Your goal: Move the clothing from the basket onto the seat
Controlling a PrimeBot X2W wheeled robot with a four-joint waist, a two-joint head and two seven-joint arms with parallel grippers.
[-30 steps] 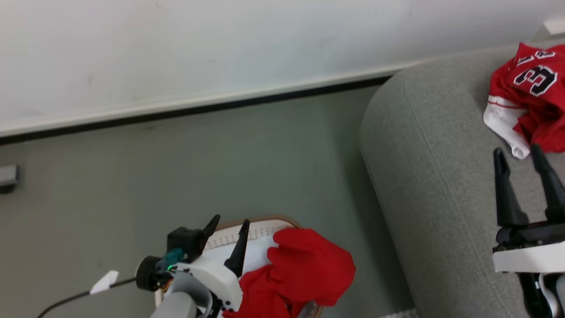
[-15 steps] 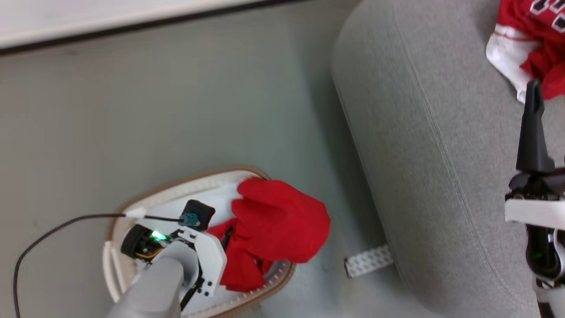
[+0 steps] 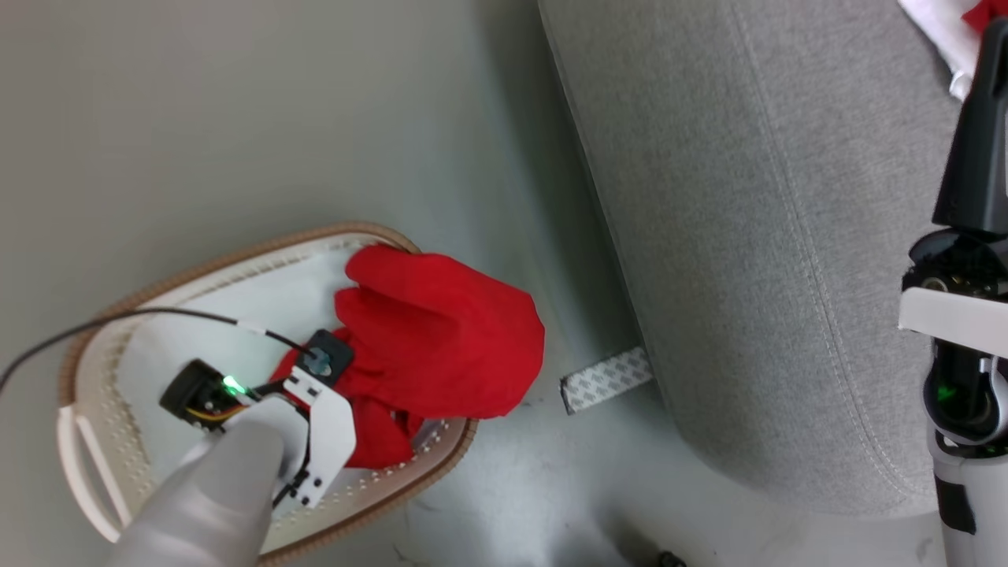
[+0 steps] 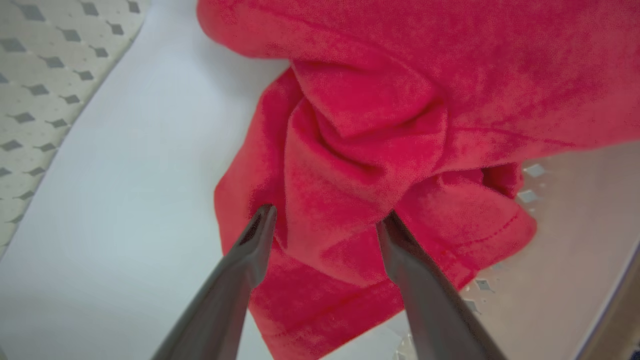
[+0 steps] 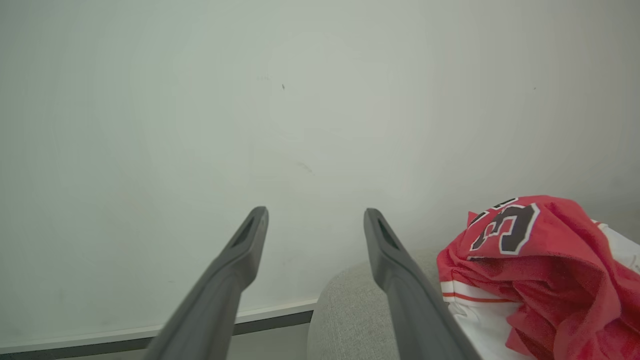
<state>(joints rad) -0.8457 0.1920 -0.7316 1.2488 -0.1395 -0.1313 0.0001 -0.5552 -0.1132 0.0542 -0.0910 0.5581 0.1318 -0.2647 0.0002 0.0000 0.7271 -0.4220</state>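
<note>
One of the two red garments is already delivered: the numbered jersey (image 5: 525, 250) is seen crumpled on the grey seat (image 3: 748, 236), at about 1 o'clock in the head view. The plain red garment (image 3: 441, 339) is left in the laundry basket (image 3: 98, 394), at 8 o'clock, laid on a pale sheet (image 4: 125, 175) and draped over the rim on the 3 o'clock side. The left gripper (image 4: 326, 215) is coming down over it, with its fingers spread wide above a fold and the tips not yet pressed into the cloth, not closed. The right gripper (image 5: 315, 214) is held with fingers apart and nothing between them. About half the task is judged done. Grasping, lifting and carrying are left.
</note>
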